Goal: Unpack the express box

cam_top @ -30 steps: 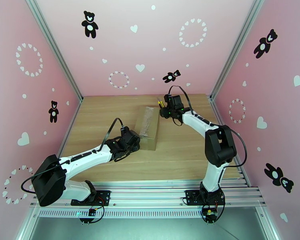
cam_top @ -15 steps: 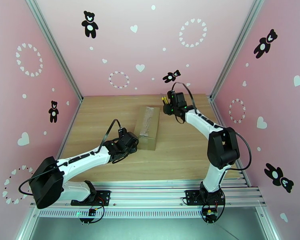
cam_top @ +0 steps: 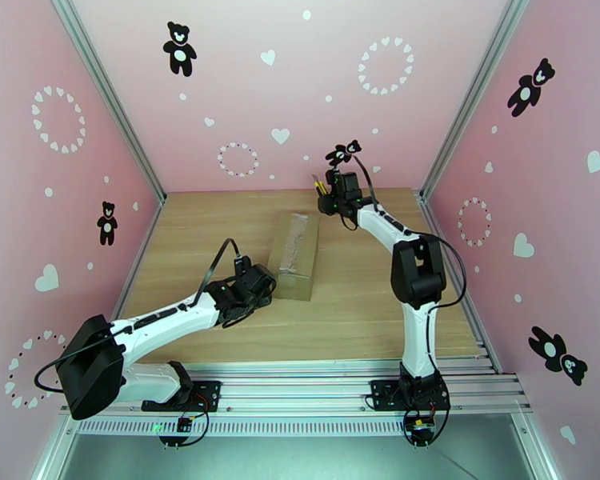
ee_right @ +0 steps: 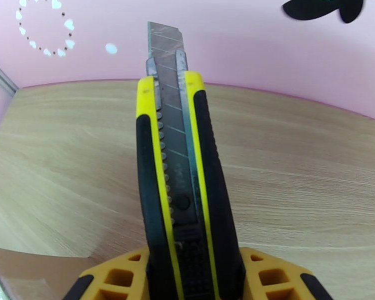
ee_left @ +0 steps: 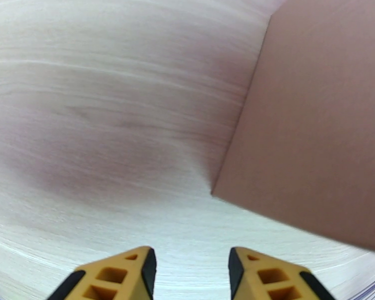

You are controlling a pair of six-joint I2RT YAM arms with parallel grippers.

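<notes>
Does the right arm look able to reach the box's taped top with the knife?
Probably yes: the right gripper holds the knife, blade out, beyond the far end of the box, nothing between; the left gripper sits at the near end, off the top.

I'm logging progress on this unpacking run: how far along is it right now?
Done: the right gripper holds the utility knife, blade out. In hand: it hangs near the far edge of the table, apart from the express box; the left gripper, open, sits by the box's near corner. Left: the box lies shut under its tape, nothing taken out.
</notes>
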